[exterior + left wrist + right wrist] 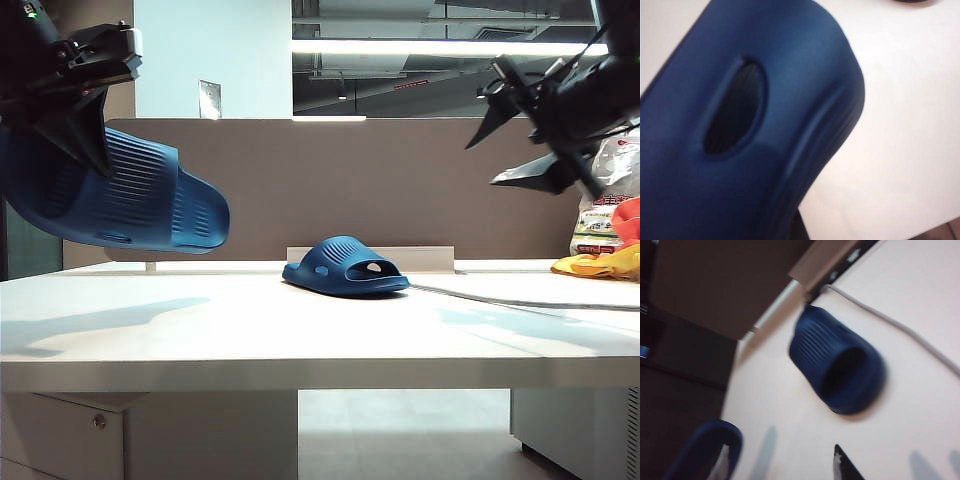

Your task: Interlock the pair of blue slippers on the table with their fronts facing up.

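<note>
Held slipper (130,195): dark navy moulded foam, raised above the table at the nine o'clock side of the exterior view; ribbed ridges run across its wide strap, the rounded toe end pointing toward three o'clock and tilted slightly down. In the left wrist view (755,125) its smooth matte surface fills the left and middle of the picture, an oval vent hole sunk in the side.

Left gripper (85,95): black, at the upper nine o'clock corner of the exterior view, its fingers pinched on the held slipper's rear part; the contact itself is hard to make out.

Resting slipper (346,268): the matching slide, flat on its sole at the table's centre, just before the divider panel; one oval vent shows on the near side. The right wrist view (836,362) shows its ribbed strap and dark open mouth, blurred.

Right gripper (535,125): black, in the air at two o'clock, well apart from the resting slipper; fingers (845,465) spread, nothing between them.

Table (200,330): wide, flat, white, thick pale edge.

Divider panel (400,180): grey-brown, upright, matte.

Cable (900,325): thin, pale, curving across the table near the resting slipper.

Bags (605,235): crinkled plastic, orange and yellow, at three o'clock.
</note>
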Tool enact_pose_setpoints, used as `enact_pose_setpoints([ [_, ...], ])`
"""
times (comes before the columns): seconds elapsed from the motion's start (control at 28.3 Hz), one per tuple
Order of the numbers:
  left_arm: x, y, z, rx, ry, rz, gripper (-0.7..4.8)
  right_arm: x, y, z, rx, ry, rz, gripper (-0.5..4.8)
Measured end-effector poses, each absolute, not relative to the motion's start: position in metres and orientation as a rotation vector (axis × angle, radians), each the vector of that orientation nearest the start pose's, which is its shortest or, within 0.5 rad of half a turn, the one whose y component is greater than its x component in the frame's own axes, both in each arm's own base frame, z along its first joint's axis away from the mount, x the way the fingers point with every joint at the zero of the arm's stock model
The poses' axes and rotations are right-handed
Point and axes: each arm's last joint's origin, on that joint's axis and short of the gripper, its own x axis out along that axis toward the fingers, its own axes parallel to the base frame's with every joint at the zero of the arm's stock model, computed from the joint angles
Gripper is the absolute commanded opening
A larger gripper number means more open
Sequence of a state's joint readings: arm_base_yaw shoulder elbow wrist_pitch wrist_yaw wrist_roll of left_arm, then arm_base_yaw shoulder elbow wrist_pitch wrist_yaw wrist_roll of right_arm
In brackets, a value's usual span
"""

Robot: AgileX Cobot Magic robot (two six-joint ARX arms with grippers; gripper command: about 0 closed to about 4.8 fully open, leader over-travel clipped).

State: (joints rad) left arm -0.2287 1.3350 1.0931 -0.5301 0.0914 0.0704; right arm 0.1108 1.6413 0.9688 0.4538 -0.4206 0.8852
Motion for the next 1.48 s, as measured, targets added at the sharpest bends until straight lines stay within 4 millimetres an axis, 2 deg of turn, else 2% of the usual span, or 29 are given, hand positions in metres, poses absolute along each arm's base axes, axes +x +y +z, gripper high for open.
enact_pose_setpoints([
  [0.11, 0.273, -0.066, 0.294, 0.109, 0.747, -0.328, -0.06, 0.379, 0.058, 0.239, 0.981, 0.435, 0.454, 2.65],
  [0.32, 0.274, -0.067, 0.295, 0.086, 0.733, -0.339, -0.06, 0.428, 0.086, 0.225, 1.065, 0.502, 0.533, 2.64],
  [0.53, 0.274, -0.067, 0.295, 0.054, 0.732, -0.331, -0.06, 0.459, 0.114, 0.211, 1.096, 0.543, 0.574, 2.63],
  [0.74, 0.274, -0.069, 0.295, -0.011, 0.743, -0.365, -0.06, 0.468, 0.130, 0.189, 1.100, 0.611, 0.558, 2.62],
  [0.99, 0.276, -0.063, 0.298, -0.192, 0.749, -0.435, -0.06, 0.470, 0.129, 0.180, 1.096, 0.611, 0.493, 2.62],
  [1.17, 0.280, -0.041, 0.300, -0.350, 0.752, -0.467, -0.06, 0.474, 0.130, 0.181, 1.077, 0.593, 0.481, 2.62],
  [1.27, 0.281, -0.021, 0.301, -0.420, 0.749, -0.480, -0.06, 0.478, 0.131, 0.184, 1.050, 0.601, 0.479, 2.62],
  [1.48, 0.278, 0.012, 0.297, -0.468, 0.756, -0.418, -0.06, 0.483, 0.132, 0.190, 1.008, 0.592, 0.486, 2.61],
])
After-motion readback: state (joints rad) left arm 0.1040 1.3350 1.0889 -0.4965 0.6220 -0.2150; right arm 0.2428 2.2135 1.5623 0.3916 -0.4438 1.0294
